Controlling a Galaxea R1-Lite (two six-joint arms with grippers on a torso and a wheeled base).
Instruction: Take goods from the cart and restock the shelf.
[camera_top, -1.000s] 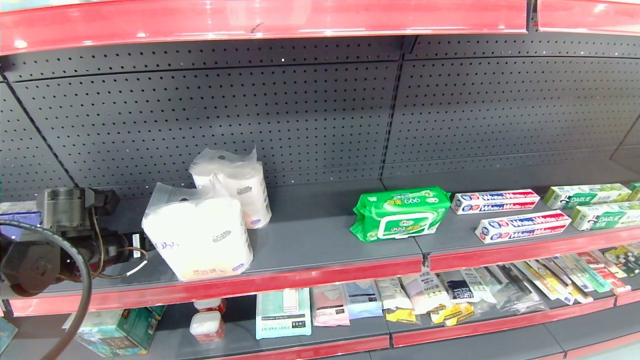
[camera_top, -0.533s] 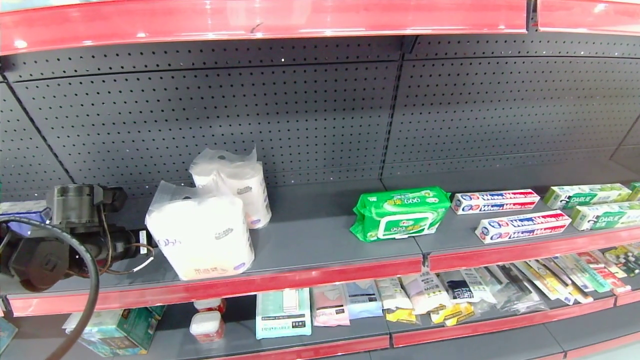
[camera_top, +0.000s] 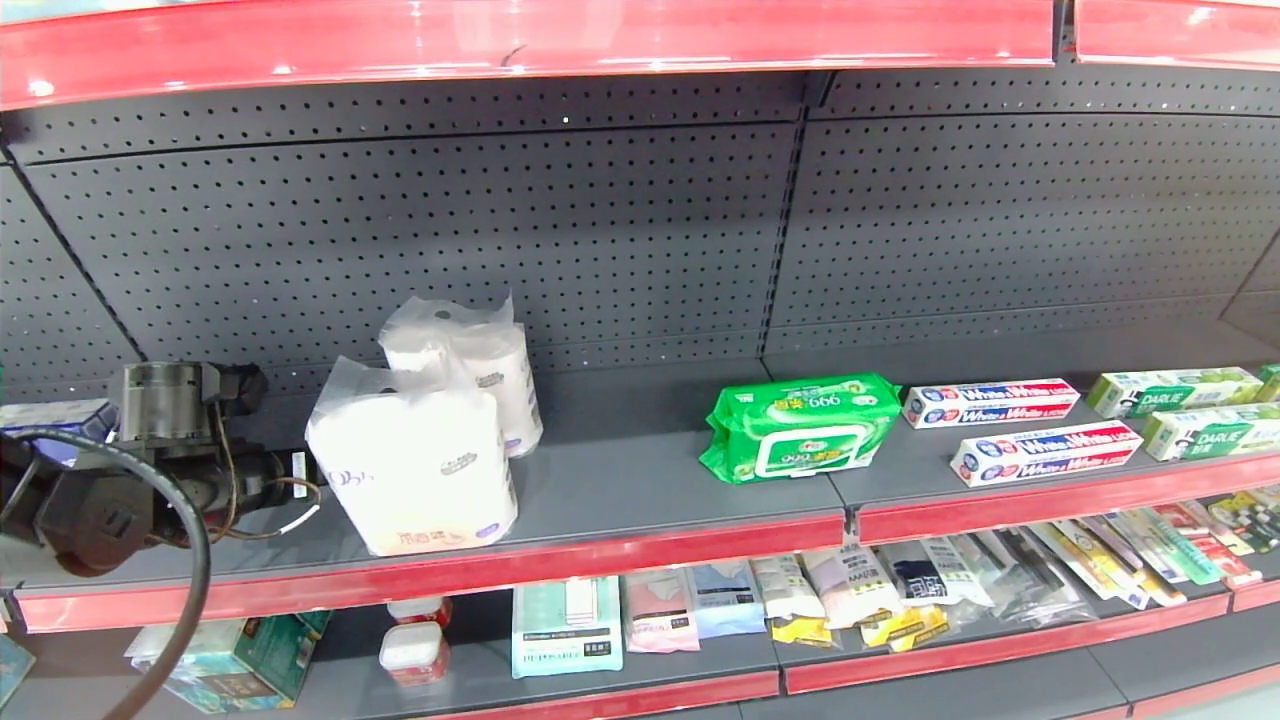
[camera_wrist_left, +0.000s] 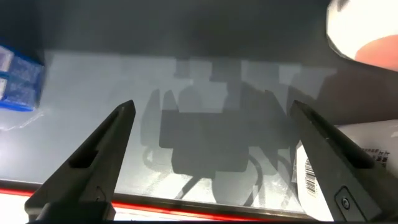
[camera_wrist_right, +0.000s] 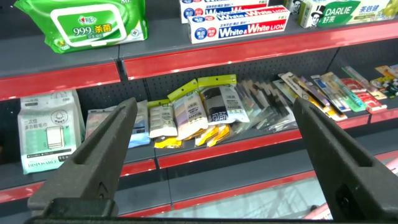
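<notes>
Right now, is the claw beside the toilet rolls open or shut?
Open: the left claw's two fingers stand wide apart above the grey shelf, with nothing between them.

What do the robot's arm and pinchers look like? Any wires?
The left arm is chunky and dark, with a silvery metal cylinder on it. A thick black cable loops beside it, plus thin white and brown wires. The left gripper and right gripper each have two long, dark grey, wedge-shaped fingers.

Before me stands the shelf (camera_top: 650, 470) — dark grey pegboard back panel (camera_top: 600, 230), glossy red front rails (camera_top: 600, 553) catching light.
</notes>
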